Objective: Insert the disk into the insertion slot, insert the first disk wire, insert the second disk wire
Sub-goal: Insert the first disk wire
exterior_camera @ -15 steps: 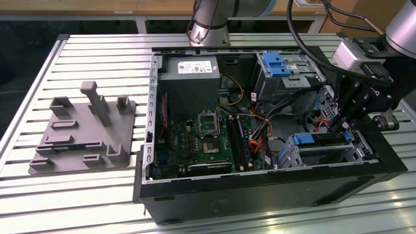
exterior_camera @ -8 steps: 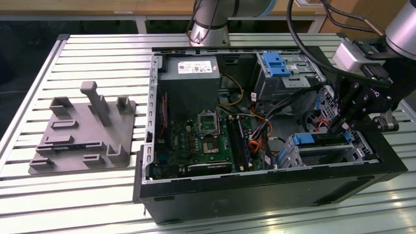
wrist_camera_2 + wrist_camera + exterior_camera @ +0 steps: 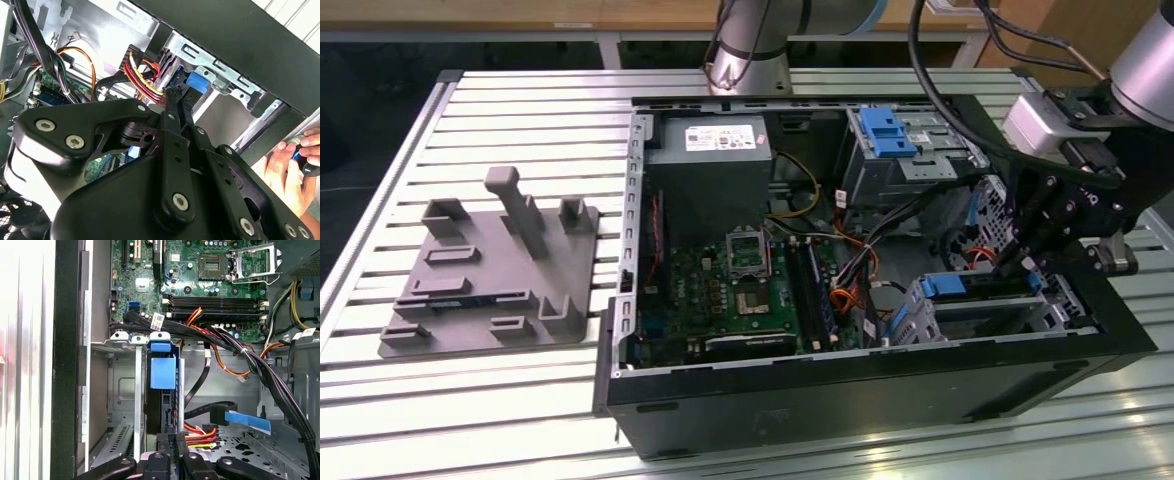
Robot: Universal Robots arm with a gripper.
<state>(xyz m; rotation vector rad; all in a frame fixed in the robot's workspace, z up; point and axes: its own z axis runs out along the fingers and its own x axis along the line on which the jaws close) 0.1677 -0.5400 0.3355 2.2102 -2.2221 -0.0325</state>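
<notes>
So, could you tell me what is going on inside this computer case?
The arm's gripper is down inside the open computer case, shut on the black connector of a red and yellow wire bundle, right beside the disk. The disk already sits in the insertion slot, its blue handle end showing. A person's hand is outside the case.

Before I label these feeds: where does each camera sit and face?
Exterior view: off the arm, looking down into the open black computer case; arm column and gripper show.
First wrist view: on the wrist, looking past the gripper at the blue-handled dark disk in the perforated silver cage.
Second wrist view: behind the gripper's black linkage, facing that disk; a person's hand shows.
Shared: all show the disk's blue handle.
</notes>
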